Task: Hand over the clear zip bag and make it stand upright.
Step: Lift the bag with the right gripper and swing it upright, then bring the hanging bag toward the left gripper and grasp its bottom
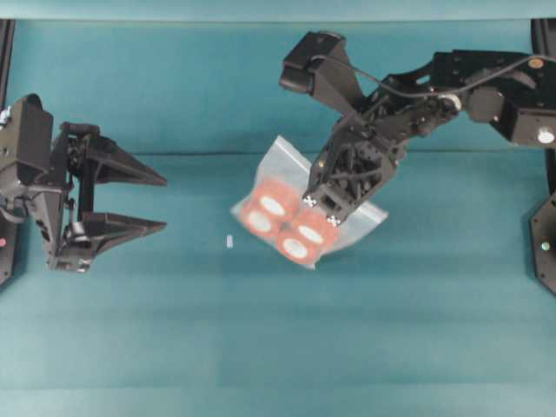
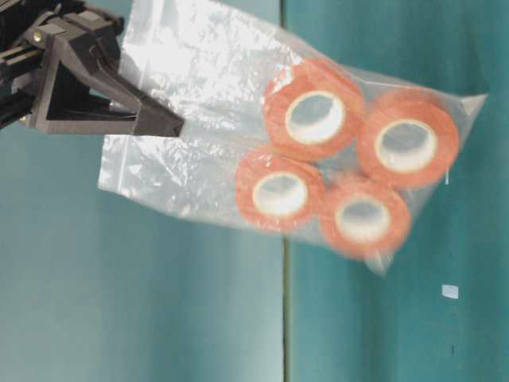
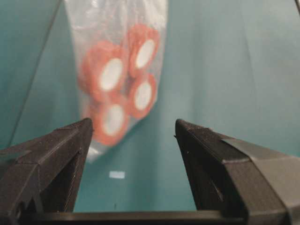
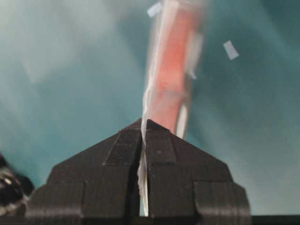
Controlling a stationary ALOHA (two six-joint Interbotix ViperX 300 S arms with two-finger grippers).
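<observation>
**Mia:** While the right claw [image 1: 321, 211] is pinched tight on the clear zip bag [image 1: 287, 165], where is the bag?

**Ben:** It hangs in the air near the middle, above the teal table [image 1: 174, 330]. The claw holds only the thin plastic edge. The four orange tape rolls [image 2: 342, 159] sit bunched at the far end of the bag.

**Mia:** And the left claw [image 1: 161, 204]?

**Ben:** It waits at nine o'clock with its two fingers [image 3: 61, 154] spread wide. It holds nothing. In its own camera the bag hangs up at eleven o'clock, not between the fingers yet.

**Mia:** So how much is done?

**Ben:** The bag is picked up, I think. The hand-over is not done yet. Standing it up comes after that.

**Mia:** What's the tiny white bit [image 1: 229, 241]?

**Ben:** A scrap on the table. I can't tell what.
</observation>
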